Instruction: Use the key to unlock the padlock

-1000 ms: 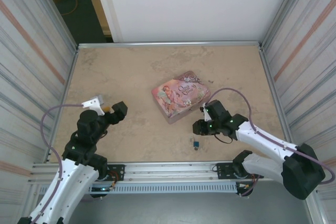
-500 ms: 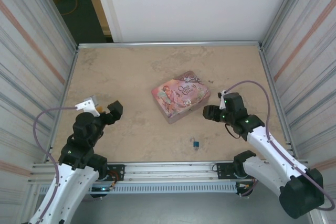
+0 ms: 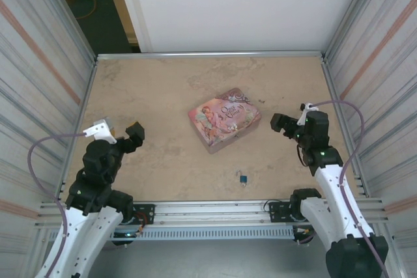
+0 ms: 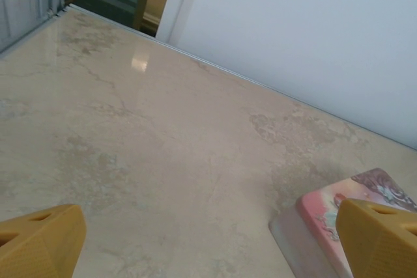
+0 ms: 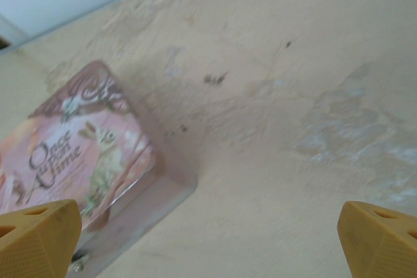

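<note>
Seen from above, a beige stone-patterned table (image 3: pixel 163 89) sits between ribbed metal side walls (image 3: pixel 39 63), with a white panel (image 3: pixel 228 4) at the back. Two white and black robot arms rise from its near edge.

A pink illustrated tin (image 3: pixel 224 118) lies flat near the middle of the table, turned at an angle. The padlock (image 3: pixel 243 178), a tiny blue speck, lies on the bare table close to the near edge, in front of the tin and apart from it. It sits between the two arm bases, nearer the right one. A greyish fleck touches its far side, but it is too small to tell whether that is the shackle or the key.

The left end effector (image 3: pixel 120 132) hangs over the left side of the table, well apart from the tin and the padlock. It is released and holds nothing. In its wrist camera, its yellow fingertips (image 4: pixel 39 242) sit wide apart in the bottom corners, with a corner of the tin (image 4: pixel 319 222) beside the right one.

The right end effector (image 3: pixel 291 118) hangs just to the right of the tin, also released and empty. Its wrist camera shows yellow fingertips (image 5: pixel 374 236) spread to both bottom corners, and the tin's lid (image 5: pixel 71 154) with lettering that begins "Once".
</note>
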Available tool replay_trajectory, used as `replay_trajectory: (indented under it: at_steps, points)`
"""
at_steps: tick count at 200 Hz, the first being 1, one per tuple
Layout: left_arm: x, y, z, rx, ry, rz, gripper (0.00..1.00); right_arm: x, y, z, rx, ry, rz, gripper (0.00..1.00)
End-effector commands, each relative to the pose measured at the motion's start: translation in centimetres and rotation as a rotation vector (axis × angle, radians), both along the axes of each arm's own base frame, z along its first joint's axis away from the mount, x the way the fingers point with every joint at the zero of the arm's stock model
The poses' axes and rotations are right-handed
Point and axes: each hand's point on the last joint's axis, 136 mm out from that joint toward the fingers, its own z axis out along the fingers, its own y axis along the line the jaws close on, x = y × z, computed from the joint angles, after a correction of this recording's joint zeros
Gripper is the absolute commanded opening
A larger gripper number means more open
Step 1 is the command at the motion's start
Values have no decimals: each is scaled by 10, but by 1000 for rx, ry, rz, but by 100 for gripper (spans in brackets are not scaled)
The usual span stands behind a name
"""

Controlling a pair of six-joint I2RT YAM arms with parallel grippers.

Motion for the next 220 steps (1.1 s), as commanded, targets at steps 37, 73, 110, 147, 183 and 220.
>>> replay_trajectory:
  at_steps: [37, 73, 110, 147, 183, 220]
  points:
    - [1, 35, 21, 162, -71, 167, 99, 24, -51, -1, -117, -109, -148, 99]
    - [18, 40, 18, 377, -74, 187, 99, 32, -64, -22, -254, -141, -159, 99]
    - [34, 36, -8, 461, -29, 167, 99, 44, -64, -51, -264, -139, -145, 99]
    - [45, 40, -40, 453, 19, 187, 99, 59, -57, -67, -240, -164, -109, 99]
    - [56, 39, -62, 486, 45, 177, 99, 72, -47, -63, -232, -238, -51, 99]
    - [68, 32, -80, 519, 84, 131, 99, 78, -48, -67, -261, -272, -31, 99]
